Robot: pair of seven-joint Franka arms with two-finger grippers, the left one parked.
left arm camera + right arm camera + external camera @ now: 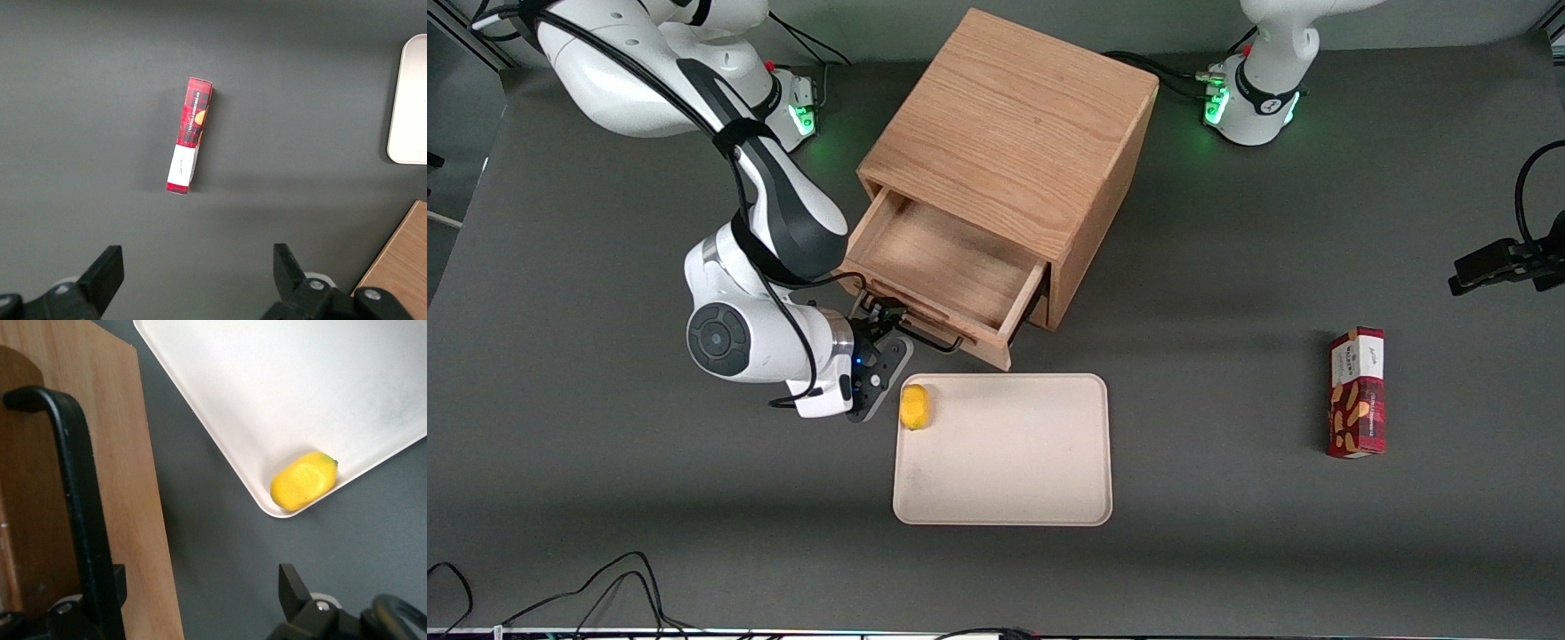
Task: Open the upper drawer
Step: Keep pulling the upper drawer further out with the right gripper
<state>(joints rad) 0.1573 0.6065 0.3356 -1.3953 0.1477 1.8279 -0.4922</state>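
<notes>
Front view: a light oak cube cabinet stands on the dark grey table, and its upper drawer is pulled well out, showing a bare wooden floor inside. Just nearer the camera than the drawer front lies a cream tray, close to the drawer's front corner but apart from it. A yellow lemon sits in the tray's corner nearest my arm. A red snack box lies flat well off toward the parked arm's end of the table. Open grey table lies all around the tray and nearer the camera. My gripper sits at the drawer front, at the end of the black wire handle, between the drawer and the lemon's corner of the tray.

Left wrist view: the red snack box lies alone on grey table, with an edge of the tray and a cabinet corner showing at the frame's border.

Right wrist view: the drawer's oak front fills one side, and the black handle runs down along it to my left finger. One finger stands clear on the tray's side of the handle and the jaws are spread wide, gripping nothing. The tray's rounded corner holds the lemon, with a strip of bare table between tray and drawer front.
</notes>
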